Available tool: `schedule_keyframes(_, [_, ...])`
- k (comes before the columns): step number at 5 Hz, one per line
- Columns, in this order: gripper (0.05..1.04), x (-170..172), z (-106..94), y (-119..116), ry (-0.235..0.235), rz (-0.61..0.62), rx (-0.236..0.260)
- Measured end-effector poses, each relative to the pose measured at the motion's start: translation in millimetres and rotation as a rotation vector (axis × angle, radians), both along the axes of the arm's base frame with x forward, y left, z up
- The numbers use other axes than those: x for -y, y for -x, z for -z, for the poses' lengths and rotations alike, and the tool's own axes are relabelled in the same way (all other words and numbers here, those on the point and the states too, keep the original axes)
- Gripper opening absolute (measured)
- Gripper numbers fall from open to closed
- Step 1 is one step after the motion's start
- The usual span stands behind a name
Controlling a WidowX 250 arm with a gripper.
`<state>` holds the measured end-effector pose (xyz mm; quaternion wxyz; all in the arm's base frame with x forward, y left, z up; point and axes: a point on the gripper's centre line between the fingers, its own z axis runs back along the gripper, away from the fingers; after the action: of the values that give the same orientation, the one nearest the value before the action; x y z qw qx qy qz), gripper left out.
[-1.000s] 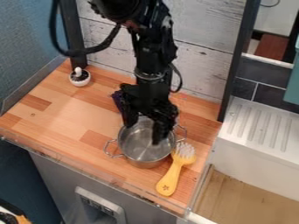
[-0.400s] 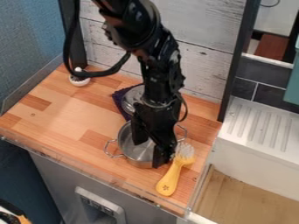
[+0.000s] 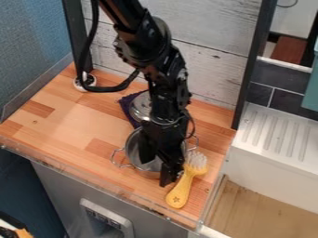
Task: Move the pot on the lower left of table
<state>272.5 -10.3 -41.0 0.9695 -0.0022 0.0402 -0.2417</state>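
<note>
We see the metal pot (image 3: 132,149) right of centre on the bench (image 3: 68,122), beside a yellow brush (image 3: 179,191), and judge it light, stiff and slick, best gripped by its rim. Our claw (image 3: 156,172) hangs down at its near edge, fingers apart, one over the inside, the other beyond.

Wooden table (image 3: 65,121), pot (image 3: 133,151) near and right of centre
Brush (image 3: 179,192) on the table, just right of the pot, its bristle head beside the pot's right side, handle running nearer; lid (image 3: 140,109) behind the pot, lying on a cloth (image 3: 128,101); small bowl (image 3: 79,85) at the far left, well apart from the pot; gripper (image 3: 157,169) at the pot's near right rim; board wall (image 3: 214,69) behind the table; ridged drainboard (image 3: 279,135) to the right
</note>
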Motion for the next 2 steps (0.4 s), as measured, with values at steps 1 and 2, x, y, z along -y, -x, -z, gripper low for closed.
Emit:
schedule_keyframes(1, [0.682, -2.3, 3.8, -3.4, -0.003, -0.008, -0.015])
schedule_keyframes(2, [0.359, -1.9, 3.5, -5.8, 0.0, -0.006, -0.005])
